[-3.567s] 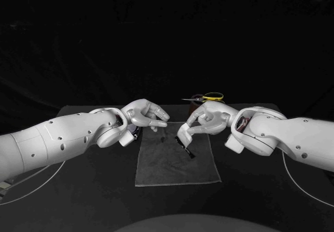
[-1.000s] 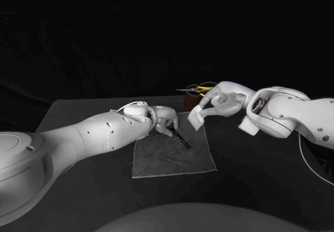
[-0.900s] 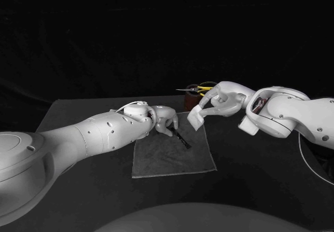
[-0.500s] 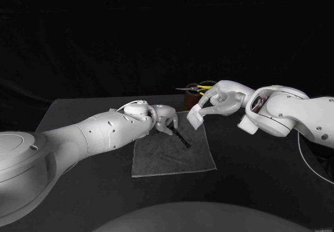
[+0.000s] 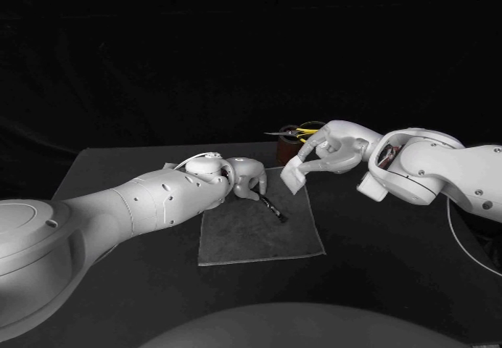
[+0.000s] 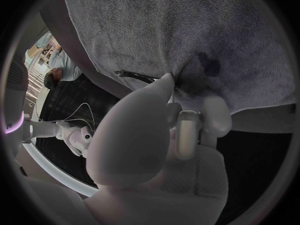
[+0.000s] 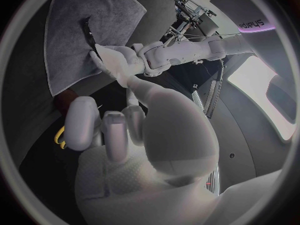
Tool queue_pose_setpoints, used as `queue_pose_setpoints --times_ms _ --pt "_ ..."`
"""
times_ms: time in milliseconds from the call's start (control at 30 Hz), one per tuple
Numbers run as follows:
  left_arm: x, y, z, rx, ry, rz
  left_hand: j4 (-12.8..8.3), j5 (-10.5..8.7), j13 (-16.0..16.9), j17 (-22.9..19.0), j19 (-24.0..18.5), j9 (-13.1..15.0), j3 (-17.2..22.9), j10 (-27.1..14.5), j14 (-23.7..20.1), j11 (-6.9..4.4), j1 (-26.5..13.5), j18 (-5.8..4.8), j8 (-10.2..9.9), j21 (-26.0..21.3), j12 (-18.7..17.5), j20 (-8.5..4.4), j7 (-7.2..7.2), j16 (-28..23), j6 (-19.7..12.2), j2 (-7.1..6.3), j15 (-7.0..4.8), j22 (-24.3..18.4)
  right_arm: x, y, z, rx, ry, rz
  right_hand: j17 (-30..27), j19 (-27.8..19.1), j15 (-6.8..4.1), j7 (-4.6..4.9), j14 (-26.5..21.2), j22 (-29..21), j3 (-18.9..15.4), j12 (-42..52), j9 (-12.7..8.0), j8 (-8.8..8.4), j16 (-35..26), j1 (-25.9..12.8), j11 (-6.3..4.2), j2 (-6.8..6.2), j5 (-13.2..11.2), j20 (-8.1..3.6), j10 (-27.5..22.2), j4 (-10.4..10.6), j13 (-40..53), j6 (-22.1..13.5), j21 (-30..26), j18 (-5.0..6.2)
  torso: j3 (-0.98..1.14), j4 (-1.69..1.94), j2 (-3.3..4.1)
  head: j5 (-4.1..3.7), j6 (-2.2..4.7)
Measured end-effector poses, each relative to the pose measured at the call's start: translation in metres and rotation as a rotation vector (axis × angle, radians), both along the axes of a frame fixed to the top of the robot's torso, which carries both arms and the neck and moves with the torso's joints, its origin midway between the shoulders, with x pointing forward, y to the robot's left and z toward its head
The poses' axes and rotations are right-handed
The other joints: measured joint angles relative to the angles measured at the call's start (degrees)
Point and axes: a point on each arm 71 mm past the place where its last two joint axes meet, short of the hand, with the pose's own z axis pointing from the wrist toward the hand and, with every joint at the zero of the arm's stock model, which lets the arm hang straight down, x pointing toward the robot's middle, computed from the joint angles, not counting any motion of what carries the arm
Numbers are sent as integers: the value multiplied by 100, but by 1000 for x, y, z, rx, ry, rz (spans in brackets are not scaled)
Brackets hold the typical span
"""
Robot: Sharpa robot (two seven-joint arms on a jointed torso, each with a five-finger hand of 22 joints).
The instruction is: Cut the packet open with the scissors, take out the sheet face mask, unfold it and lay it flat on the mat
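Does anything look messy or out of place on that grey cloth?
A thin dark strip is pinched in the left hand's fingers at the grey mat, and a dark blot stains the mat nearby, possibly damp.

— Where does the top camera look from?
— I see from the robot's head, looking down and forward at the table (image 5: 387,246). It is far back, so both arms fit in.
— And the left wrist one?
— It sits right behind the left hand (image 6: 156,150), very close, facing the mat (image 6: 187,30).
— The right one?
— Behind the right hand (image 7: 144,135), farther off, looking across at the mat and the left hand. All three share the mat.
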Motion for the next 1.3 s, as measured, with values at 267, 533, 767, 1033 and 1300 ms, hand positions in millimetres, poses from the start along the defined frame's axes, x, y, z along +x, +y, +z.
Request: queue_pose_setpoints --times_ms 267,533,767,1033,1300 --pt "-1 3 -1 -21 -12 1 -31 0 -356 0 9 21 314 -198 -1 33 -273 0 0 0 -165 -10 -4 0 35 98 0 18 1 0 0 0 0 -2 4 0 0 9 0 1 0 0 0 -3 -8 0 0 0 0 0 0 0 1 -6 0 -26 1 1 0 -1 3" --pt "-4 9 2 -78 3 11 -75 2 -776 0 -60 70 444 -524 -2 38 -532 -1 14 -11 -378 22 18 -1 13 135 0 -113 1 -2 0 -2 0 -7 4 0 1 10 -1 -1 -1 0 0 -8 -9 0 1 0 -1 0 -1 0 5 -8 0 -27 2 1 -1 -24 20" --pt "-5 18 9 -152 44 37 -134 2 -1554 0 -215 105 527 -1073 -2 41 -714 0 39 -115 -795 28 45 -1 -43 103 0 -283 2 -4 -1 -4 0 -14 3 0 9 5 -9 -4 -1 0 0 21 -23 0 1 -1 -2 0 -1 0 5 -6 0 -27 2 4 -7 -38 43" --pt "-4 22 17 -214 87 61 -219 2 -2218 0 -270 139 659 -1450 -2 72 -853 -1 43 -162 -1220 41 63 -24 -144 167 0 -374 4 -7 -1 -6 1 -22 -2 0 9 0 -9 -3 -1 0 0 21 -6 -1 1 -1 -3 0 -2 0 3 -2 0 -27 2 4 -5 -29 79" --pt "-2 30 19 -250 112 98 -293 0 -2234 0 -270 258 765 -1395 -2 48 -943 -1 273 -164 -1270 41 16 -24 -48 342 0 -337 4 -7 -1 -6 2 -23 -1 0 9 -1 -9 1 -1 0 0 18 -7 -1 10 -1 -4 0 -11 1 0 -4 0 -28 2 1 1 -5 93"
